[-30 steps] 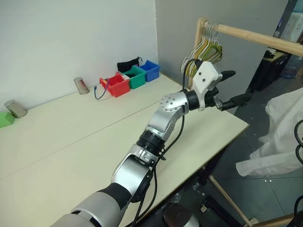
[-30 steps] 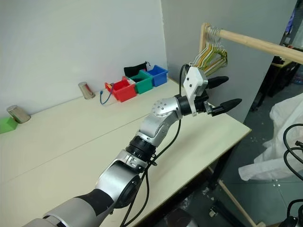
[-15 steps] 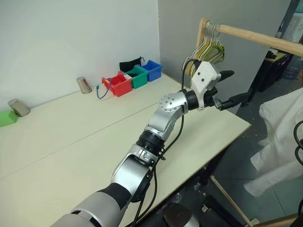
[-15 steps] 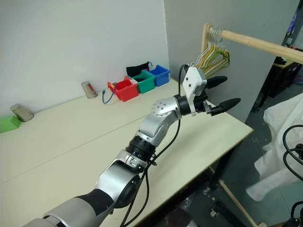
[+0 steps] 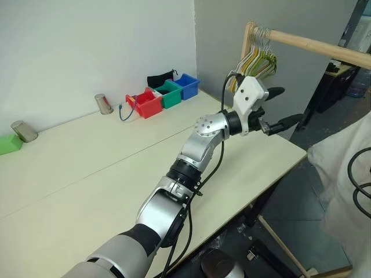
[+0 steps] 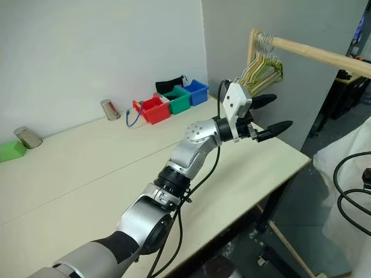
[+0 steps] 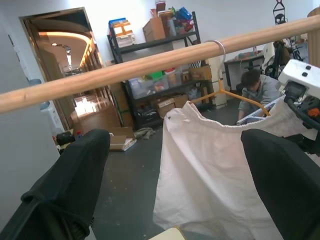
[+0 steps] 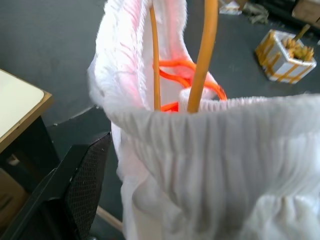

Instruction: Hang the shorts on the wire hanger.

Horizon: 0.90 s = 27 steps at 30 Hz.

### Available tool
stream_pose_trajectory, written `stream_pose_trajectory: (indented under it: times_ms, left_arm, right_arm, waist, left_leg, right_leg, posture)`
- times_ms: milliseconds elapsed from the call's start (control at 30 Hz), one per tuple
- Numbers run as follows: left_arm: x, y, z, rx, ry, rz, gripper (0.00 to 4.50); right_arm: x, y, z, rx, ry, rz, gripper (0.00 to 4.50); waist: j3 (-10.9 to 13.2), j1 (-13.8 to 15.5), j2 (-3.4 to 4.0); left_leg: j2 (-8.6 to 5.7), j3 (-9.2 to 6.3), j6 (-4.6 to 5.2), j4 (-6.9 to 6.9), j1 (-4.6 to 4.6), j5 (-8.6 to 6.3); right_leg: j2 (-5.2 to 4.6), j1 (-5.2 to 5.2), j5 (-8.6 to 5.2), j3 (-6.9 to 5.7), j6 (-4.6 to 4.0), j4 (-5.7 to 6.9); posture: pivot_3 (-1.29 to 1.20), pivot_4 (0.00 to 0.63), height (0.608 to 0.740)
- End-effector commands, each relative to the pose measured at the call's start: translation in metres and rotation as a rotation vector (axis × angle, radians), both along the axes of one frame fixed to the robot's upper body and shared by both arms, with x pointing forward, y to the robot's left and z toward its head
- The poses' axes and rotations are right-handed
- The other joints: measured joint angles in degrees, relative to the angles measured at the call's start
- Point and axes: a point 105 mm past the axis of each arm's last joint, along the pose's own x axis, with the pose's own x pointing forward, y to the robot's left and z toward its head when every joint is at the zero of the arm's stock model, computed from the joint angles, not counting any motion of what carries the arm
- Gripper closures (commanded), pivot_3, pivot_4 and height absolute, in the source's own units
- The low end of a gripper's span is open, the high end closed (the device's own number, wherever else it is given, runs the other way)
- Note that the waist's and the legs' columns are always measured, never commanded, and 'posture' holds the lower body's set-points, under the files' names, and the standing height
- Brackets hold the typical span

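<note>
The white shorts [image 7: 210, 165] hang by their waistband on the tan wire hanger [image 7: 235, 96]. Its hook sits over the wooden rail [image 7: 125, 67]. In the head views the shorts [image 5: 342, 168] drape down at the right edge, beyond the table. My left gripper [image 5: 287, 105] is open and empty. It is held level off the table's far corner, pointing at the shorts and apart from them. My right gripper [image 8: 160, 145] is right against the gathered waistband [image 8: 225, 135] and the hanger's wires [image 8: 204, 55]. It is open, with one black finger [image 8: 75, 185] standing wide beside the fabric and the other hidden behind it.
A bunch of spare hangers [image 5: 255, 58] hangs at the rail's far end, just above my left wrist. Red, green and blue bins [image 5: 165, 92], two metal cups [image 5: 103, 104] and a green block sit along the table's far side. A person [image 7: 260, 87] crouches among shelves beyond.
The shorts have shifted toward the right edge of the head views and now hang longer and straighter. My left arm has kept still.
</note>
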Motion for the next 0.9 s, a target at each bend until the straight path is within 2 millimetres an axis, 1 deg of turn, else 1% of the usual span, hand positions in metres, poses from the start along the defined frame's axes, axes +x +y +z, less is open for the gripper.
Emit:
stream_pose_trajectory:
  times_ms: [33, 133, 233, 300, 467, 533, 633, 767, 833, 900]
  left_arm:
    - [-0.008, -0.006, 0.022, -0.039, -0.069, -0.032, 0.0]
    - [-0.008, -0.005, 0.021, -0.038, -0.069, -0.035, 0.0]
    - [-0.007, -0.005, 0.02, -0.036, -0.07, -0.037, 0.0]
    - [-0.008, -0.004, 0.019, -0.035, -0.069, -0.038, 0.0]
    - [-0.007, -0.001, 0.019, -0.033, -0.073, -0.038, 0.0]
    - [-0.005, 0.002, 0.018, -0.029, -0.076, -0.023, 0.0]
    - [-0.001, 0.006, 0.016, -0.021, -0.076, -0.007, 0.0]
    - [0.003, 0.013, 0.016, -0.017, -0.073, 0.026, 0.0]
    - [0.01, 0.025, 0.013, -0.012, -0.056, 0.071, 0.0]
    - [0.016, 0.038, 0.011, -0.009, -0.041, 0.111, 0.0]
  right_arm:
    - [-0.004, -0.002, 0.035, -0.138, -0.062, -0.039, 0.04]
    - [-0.002, 0.006, 0.047, -0.212, -0.07, -0.014, 0.04]
    - [-0.001, 0.009, 0.049, -0.233, -0.078, -0.019, 0.04]
    - [-0.003, 0.009, 0.054, -0.277, -0.081, -0.041, 0.04]
    - [-0.003, 0.018, 0.079, -0.426, -0.109, -0.065, 0.04]
    - [0.001, 0.024, 0.081, -0.482, -0.092, -0.035, 0.04]
    - [0.005, 0.029, 0.08, -0.529, -0.066, -0.014, 0.04]
    - [0.018, 0.04, 0.078, -0.517, -0.111, 0.057, 0.04]
    - [0.036, 0.058, 0.079, -0.471, -0.186, 0.153, 0.04]
    - [0.05, 0.073, 0.08, -0.441, -0.238, 0.224, 0.04]
  waist:
    - [0.0, -0.15, 0.01]
    - [0.0, -0.37, -0.01]
    - [0.0, -0.62, -0.03]
    - [0.0, -0.61, -0.02]
    - [-0.02, -0.63, 0.01]
    - [-0.01, -0.7, -0.01]
    - [0.01, -0.6, -0.05]
    - [0.0, -0.54, -0.04]
    - [-0.01, -0.61, -0.01]
    - [-0.05, -0.71, 0.05]
  left_leg:
    - [-0.01, 0.01, 0.0, 0.0, 0.0, 0.0]
    - [-0.03, 0.0, 0.0, 0.0, 0.0, 0.0]
    - [0.0, -0.03, 0.0, -0.01, 0.0, 0.0]
    - [-0.01, 0.0, 0.0, -0.01, 0.0, 0.0]
    - [-0.03, -0.03, 0.0, -0.01, -0.01, 0.0]
    - [-0.04, 0.01, 0.0, -0.01, 0.01, 0.0]
    - [-0.04, -0.03, 0.0, -0.01, 0.0, 0.0]
    - [-0.08, 0.0, 0.0, -0.01, -0.01, 0.0]
    - [-0.08, 0.0, 0.0, 0.0, 0.0, 0.0]
    - [-0.09, 0.04, 0.0, 0.0, 0.08, 0.0]
  right_leg:
    - [-0.01, 0.0, 0.0, 0.01, 0.0, 0.0]
    - [-0.03, 0.0, 0.0, -0.01, 0.01, 0.0]
    - [-0.01, 0.0, -0.01, -0.04, 0.01, -0.01]
    - [-0.02, 0.0, -0.01, -0.01, 0.02, -0.01]
    - [-0.05, 0.0, -0.01, -0.02, 0.03, -0.02]
    - [-0.07, 0.0, -0.02, 0.0, 0.03, -0.03]
    - [-0.07, 0.0, -0.02, -0.03, 0.03, -0.04]
    - [-0.13, 0.0, -0.01, -0.01, 0.05, -0.05]
    - [-0.15, 0.0, 0.01, 0.0, 0.09, -0.04]
    - [-0.16, 0.04, 0.03, 0.05, 0.12, -0.04]
  posture:
    - [-0.66, 0.0, 0.74]
    - [-0.67, 0.0, 0.74]
    - [-0.67, 0.0, 0.74]
    - [-0.67, 0.0, 0.74]
    - [-0.67, 0.0, 0.74]
    - [-0.66, 0.0, 0.74]
    - [-0.64, 0.0, 0.74]
    - [-0.63, 0.0, 0.74]
    - [-0.6, 0.0, 0.74]
    - [-0.57, 0.0, 0.74]
